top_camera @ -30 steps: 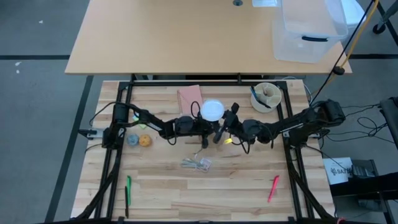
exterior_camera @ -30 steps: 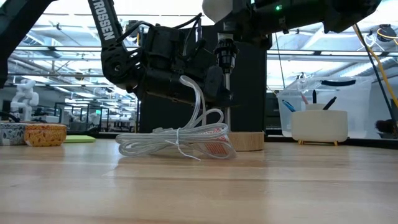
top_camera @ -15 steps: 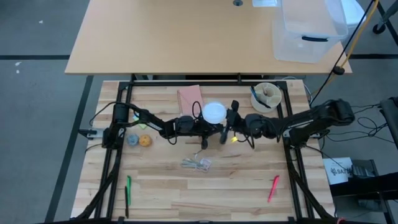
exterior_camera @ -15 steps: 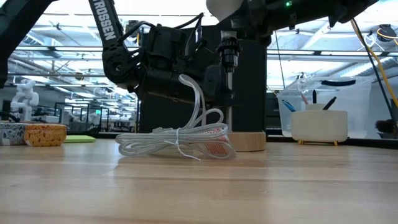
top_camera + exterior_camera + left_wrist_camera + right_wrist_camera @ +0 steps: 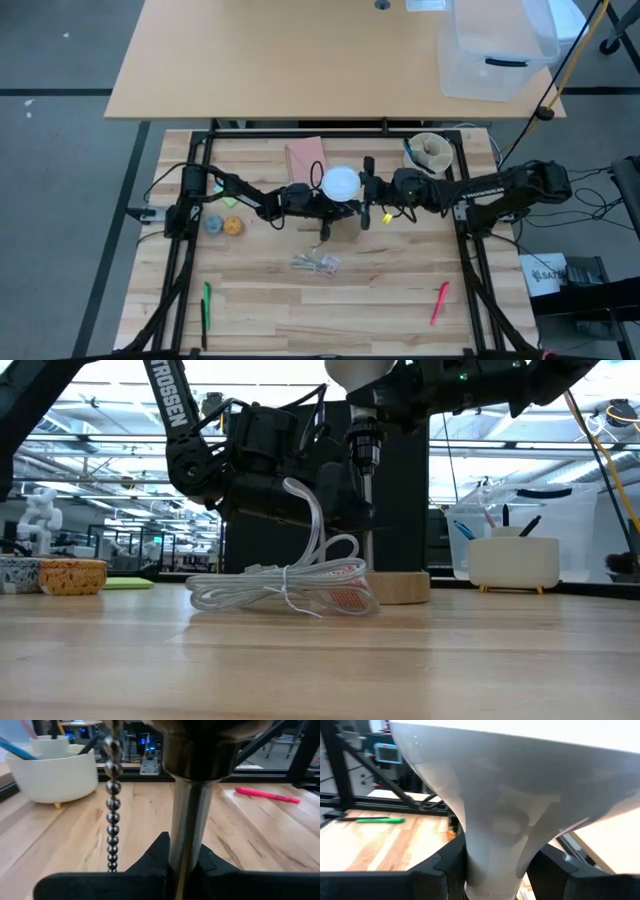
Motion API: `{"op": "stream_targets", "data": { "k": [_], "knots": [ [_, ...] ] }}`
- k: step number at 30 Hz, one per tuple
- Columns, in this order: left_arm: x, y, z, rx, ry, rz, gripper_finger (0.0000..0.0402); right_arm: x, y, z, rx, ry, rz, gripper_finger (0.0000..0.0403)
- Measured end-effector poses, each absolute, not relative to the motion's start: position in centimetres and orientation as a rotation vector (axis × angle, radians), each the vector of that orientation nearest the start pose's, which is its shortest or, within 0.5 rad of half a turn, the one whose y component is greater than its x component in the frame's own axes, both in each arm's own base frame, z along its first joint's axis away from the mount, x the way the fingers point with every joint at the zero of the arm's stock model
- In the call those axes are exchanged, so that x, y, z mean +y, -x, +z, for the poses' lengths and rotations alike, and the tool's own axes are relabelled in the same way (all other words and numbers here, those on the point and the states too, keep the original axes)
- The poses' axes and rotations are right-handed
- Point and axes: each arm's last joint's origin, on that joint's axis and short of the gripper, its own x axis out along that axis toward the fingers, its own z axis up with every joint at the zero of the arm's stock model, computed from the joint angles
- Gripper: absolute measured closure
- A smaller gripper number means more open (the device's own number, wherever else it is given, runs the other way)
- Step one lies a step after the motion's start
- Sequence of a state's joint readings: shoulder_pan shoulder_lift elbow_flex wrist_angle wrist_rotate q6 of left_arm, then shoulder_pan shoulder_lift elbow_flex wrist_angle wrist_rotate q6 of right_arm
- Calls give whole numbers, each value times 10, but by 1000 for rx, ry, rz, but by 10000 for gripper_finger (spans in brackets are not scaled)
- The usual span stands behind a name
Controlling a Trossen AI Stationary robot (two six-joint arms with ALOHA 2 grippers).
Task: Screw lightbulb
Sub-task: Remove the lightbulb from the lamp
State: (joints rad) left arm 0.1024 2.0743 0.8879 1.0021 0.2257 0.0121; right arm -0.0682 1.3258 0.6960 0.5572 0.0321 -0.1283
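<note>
**High view: white bulb perched mid-desk between two arms**

High view shows the lightbulb (image 5: 341, 182) as a round white dome at the middle of the wooden desk (image 5: 270, 300), with both arms meeting at it. Up close, the frosted dome flares wide and tapers to a narrow neck, a band of silvery base just showing below. The right end effector (image 5: 496, 865) sits with its dark fingers (image 5: 445, 865) on either side of that neck, pressed against it. The left end effector (image 5: 180, 865) is clamped narrow on the metal lamp stem (image 5: 187, 825), a bead chain (image 5: 112, 805) hanging just beside it. From the low view the bulb sits atop the stem above a coiled white cord (image 5: 285, 592).
</note>
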Motion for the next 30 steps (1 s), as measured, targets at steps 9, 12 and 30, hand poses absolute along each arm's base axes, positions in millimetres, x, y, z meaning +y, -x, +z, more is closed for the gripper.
{"op": "stream_targets", "data": {
  "k": [9,12,30],
  "knots": [
    [32,-388,112,179,14,-190,377,-34,-283,256,74,149,60,234],
    [30,-388,112,178,11,-221,377,-38,-282,256,67,153,129,234],
    [27,-387,112,179,16,-308,377,-53,-277,256,37,171,317,234]
  ]
}}
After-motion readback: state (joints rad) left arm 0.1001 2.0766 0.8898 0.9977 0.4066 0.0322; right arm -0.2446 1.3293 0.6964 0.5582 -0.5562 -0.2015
